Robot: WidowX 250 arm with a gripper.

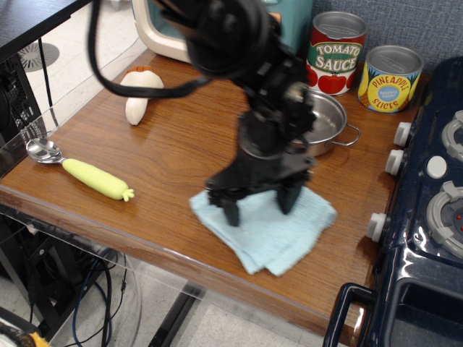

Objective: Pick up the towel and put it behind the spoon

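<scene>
Your arm reaches down from the back edge, wrist near vertical, the gripper (259, 204) with fingers spread apart, tips pressed onto the towel (268, 228) by the front edge. The spoon (79, 171) lies near the front-left corner.

A toy kitchen set up as a robot test bench. The brown wood-grain counter (173, 137) carries a cream toy microwave (163, 29), a red tomato sauce can (336, 52) and a small steel pot (327, 123). A dark blue toy stove (427, 217) stands beside it.

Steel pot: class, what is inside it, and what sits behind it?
The steel pot shows bare metal inside, though the arm hides its left part. Behind it stand a tomato sauce can and a pineapple can.
</scene>
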